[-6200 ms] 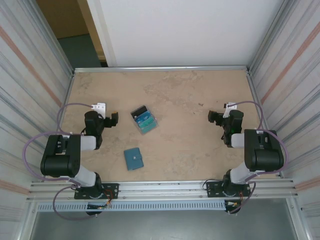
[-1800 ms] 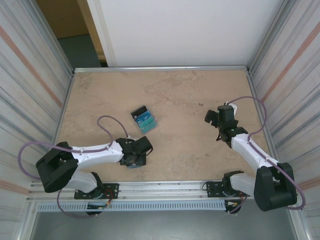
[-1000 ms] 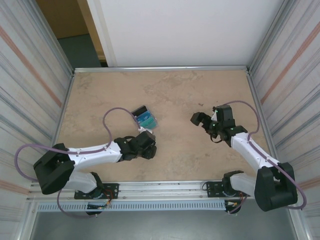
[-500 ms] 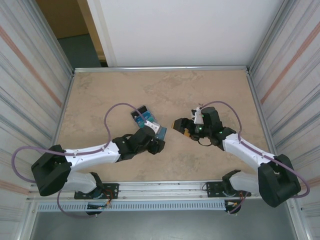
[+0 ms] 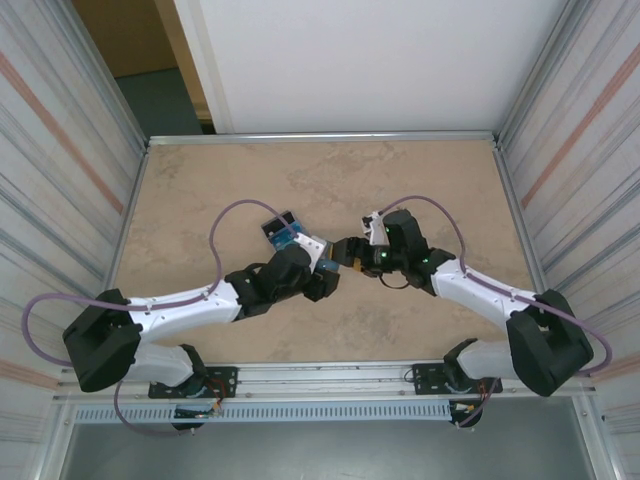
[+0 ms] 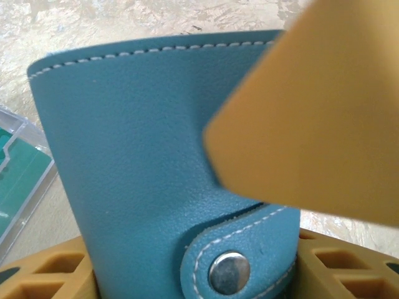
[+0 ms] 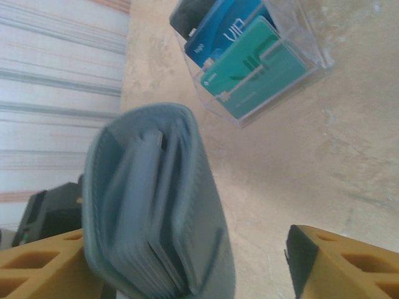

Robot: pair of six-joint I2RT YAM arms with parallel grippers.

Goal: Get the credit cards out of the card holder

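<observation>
- One teal-blue card holder (image 6: 143,143) of pebble-grained leather, roughly square with a rounded fold and white stitching (image 6: 156,50) along its edge, is clamped in the left gripper (image 6: 196,274) between two tan, grid-pocketed fingers (image 6: 43,274).
- One round, shiny metal snap (image 6: 229,272) on the holder's tab sits between those fingers.
- The right gripper (image 7: 193,261) straddles the holder's free edge with its jaws apart and grips nothing. One tan finger touches the leather, and the other finger (image 7: 340,261) stands clear of it.
- Ahead of the right gripper the holder gapes slightly, showing a paler grey-blue lining of layered pockets.
- Three thin, glossy plastic credit cards, one black (image 7: 187,18), one blue (image 7: 227,25) and one teal-green (image 7: 255,68), lie fanned in one clear hard-plastic case (image 7: 305,43). The case is beyond the right gripper's fingertips and near the left gripper.
- A beige, marbled tabletop (image 5: 400,180) lies beneath both grippers.
</observation>
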